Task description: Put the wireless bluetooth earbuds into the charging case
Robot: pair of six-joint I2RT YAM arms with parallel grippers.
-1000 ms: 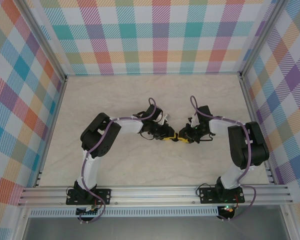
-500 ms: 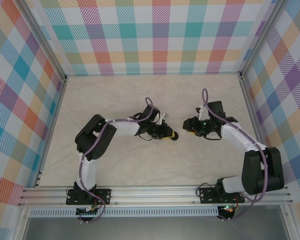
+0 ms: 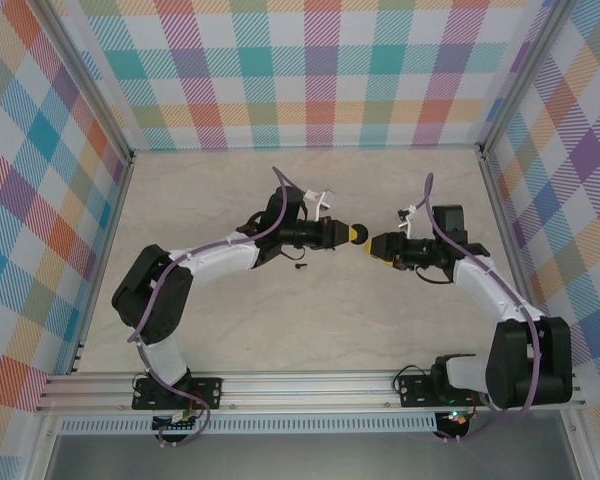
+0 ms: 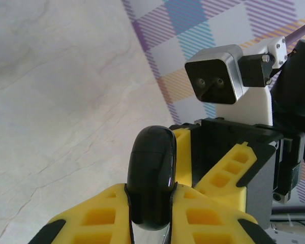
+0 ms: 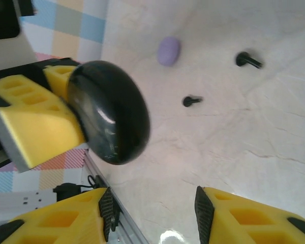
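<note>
My left gripper (image 3: 346, 234) is shut on a round black charging case (image 3: 359, 236), held above the table at mid-table. In the left wrist view the case (image 4: 151, 157) stands edge-on, clamped between the yellow fingers (image 4: 107, 213). My right gripper (image 3: 372, 247) faces it from the right, open and holding nothing. In the right wrist view the case (image 5: 109, 112) hangs just ahead of my open right gripper (image 5: 152, 213). Two black earbuds (image 5: 248, 60) (image 5: 192, 101) lie on the table beyond. One black earbud (image 3: 300, 266) lies below the left arm.
A small lavender oval object (image 5: 169, 51) rests on the table past the black earbuds. Checked walls surround the marble table (image 3: 220, 320), and an aluminium rail (image 3: 310, 385) runs along the near edge. The two grippers are close together, tip to tip.
The left gripper has lifted the black case higher above the table. The right gripper let go, opened wider and rose too.
</note>
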